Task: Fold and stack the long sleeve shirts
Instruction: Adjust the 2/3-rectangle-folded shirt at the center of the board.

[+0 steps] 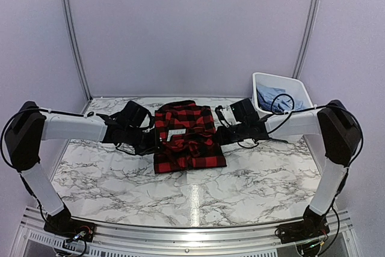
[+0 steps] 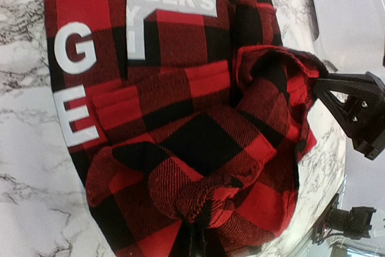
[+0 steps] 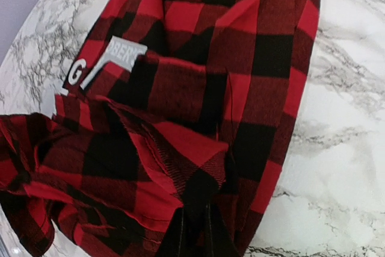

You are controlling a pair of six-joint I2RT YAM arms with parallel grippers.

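A red-and-black buffalo-check flannel shirt (image 1: 187, 138) with white lettering lies partly folded on the marble table, a bunched fold across its middle. My left gripper (image 1: 151, 142) is at its left edge, shut on a pinch of the flannel (image 2: 204, 209). My right gripper (image 1: 224, 135) is at its right edge, shut on a fold of the same shirt (image 3: 201, 194). The right gripper's black fingers show in the left wrist view (image 2: 352, 109). Light blue shirts (image 1: 272, 97) lie in the white tub at the back right.
The white plastic tub (image 1: 296, 86) stands at the table's back right corner, close to my right arm. Bare marble table (image 1: 198, 197) lies in front of the shirt and to its left. Grey walls close in the back and sides.
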